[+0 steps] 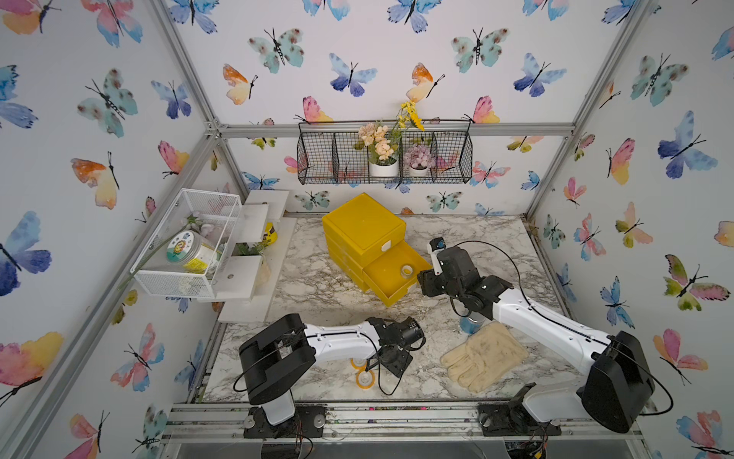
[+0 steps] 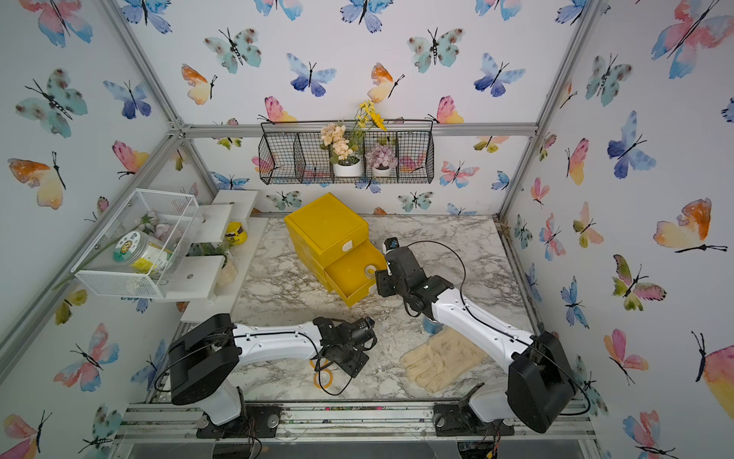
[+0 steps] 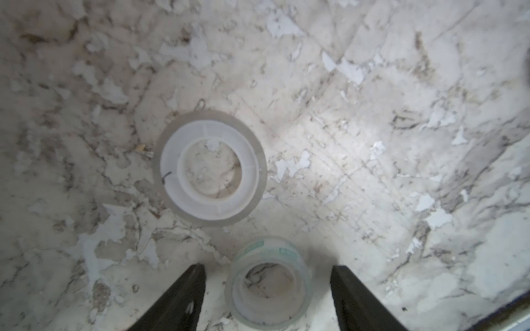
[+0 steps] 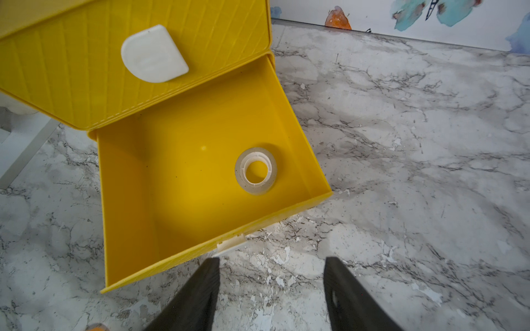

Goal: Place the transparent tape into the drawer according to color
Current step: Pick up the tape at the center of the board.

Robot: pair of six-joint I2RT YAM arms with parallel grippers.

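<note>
table: the marble top carries everything. Its skin is flaking, and only the wrist views show that up close.
yellow box: it sits at the back of the table. Its top drawer is shut.
open drawer: it is pulled out under the top one. The right wrist view shows its whole floor, but the top views show only part.
glove: it lies beside the right arm, well apart from the tape.
right tool: its fingers are apart and hold nothing. It hangs just outside the drawer's front and could bump it and shove the drawer.
left tool: its fingers stand apart on both sides of the small roll, with gaps, so it has no hold yet.
orange rolls: two lie by the left arm, seen only in the top views. Putting them in with the clear ones would mix the colours.
flat roll: it is clear and lies just beside the small roll. A sliding roll could knock it.
roll in the drawer: it is clear and lies flat near a side wall.
small roll: it is clear, round and smooth. If the squeeze is off-centre it may pop out. The arm hides it in the top views.
</note>
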